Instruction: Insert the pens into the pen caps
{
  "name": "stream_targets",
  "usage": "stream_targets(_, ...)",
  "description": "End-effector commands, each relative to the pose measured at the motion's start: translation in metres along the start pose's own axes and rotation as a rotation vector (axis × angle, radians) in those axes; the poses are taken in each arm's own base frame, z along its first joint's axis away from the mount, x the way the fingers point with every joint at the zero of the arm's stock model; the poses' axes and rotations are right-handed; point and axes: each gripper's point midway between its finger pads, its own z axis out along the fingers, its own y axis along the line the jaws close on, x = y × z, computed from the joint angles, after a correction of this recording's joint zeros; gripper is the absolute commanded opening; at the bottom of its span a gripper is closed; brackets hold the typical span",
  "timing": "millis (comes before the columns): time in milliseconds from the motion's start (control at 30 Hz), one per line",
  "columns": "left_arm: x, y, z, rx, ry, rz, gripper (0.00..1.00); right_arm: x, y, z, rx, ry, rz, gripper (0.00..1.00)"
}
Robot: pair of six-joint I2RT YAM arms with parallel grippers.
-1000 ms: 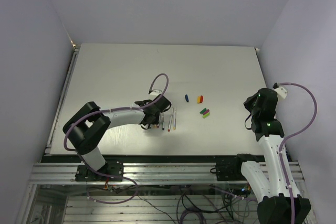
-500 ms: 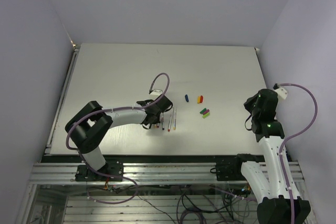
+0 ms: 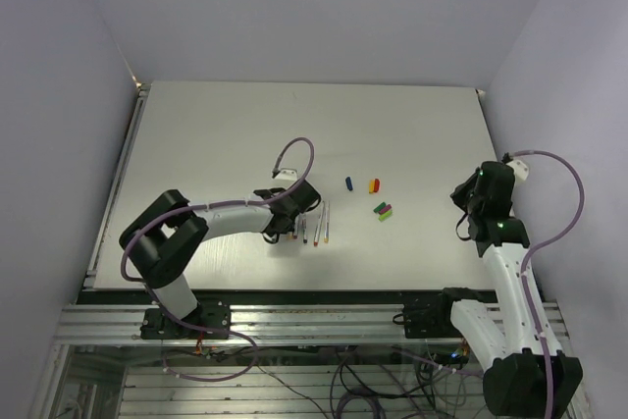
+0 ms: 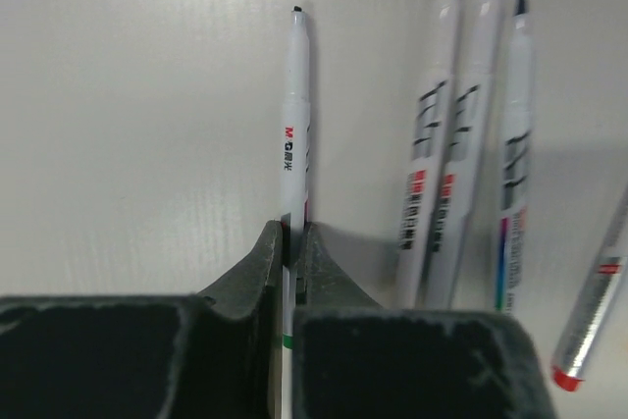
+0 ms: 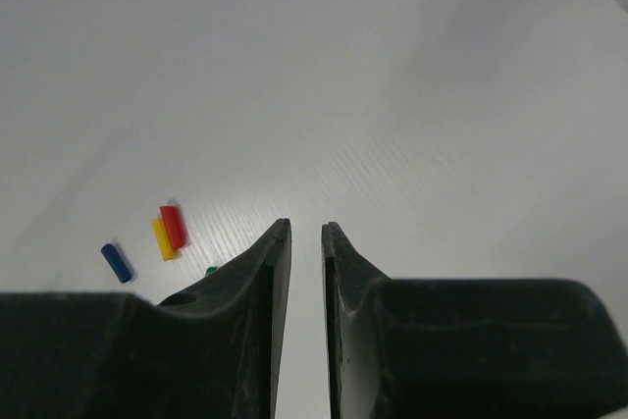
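- While the left claw (image 4: 291,238) pinches one pen (image 4: 297,115) low on its barrel, the back end is hidden between the fingers and I can't read the dark tip's colour.
- Three more pens (image 4: 461,134) lie side by side just right of it on the table (image 4: 147,125). A fifth pen (image 4: 592,316) is cut off at the frame edge.
- My right claw (image 5: 306,242) hovers well right of the caps, its fingers a narrow slit apart, holding nothing.
- I see the blue cap (image 5: 116,263), yellow cap (image 5: 163,239) and red cap (image 5: 174,226) plainly. The green cap (image 5: 211,269) peeks from behind a finger, and the purple and lime green caps show only from above.
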Motion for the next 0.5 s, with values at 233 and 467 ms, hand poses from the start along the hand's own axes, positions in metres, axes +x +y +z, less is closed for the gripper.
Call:
stream_targets(233,-0.062,0.016,-0.04,-0.054,-0.188,-0.02,0.07,0.013,0.035,0.009,-0.155,0.109,-0.036,0.17)
stream_targets(467,-0.105,0.007,-0.064,0.015,-0.34,-0.105,0.07,0.042,0.061,0.016,-0.201,0.181,-0.115,0.15)
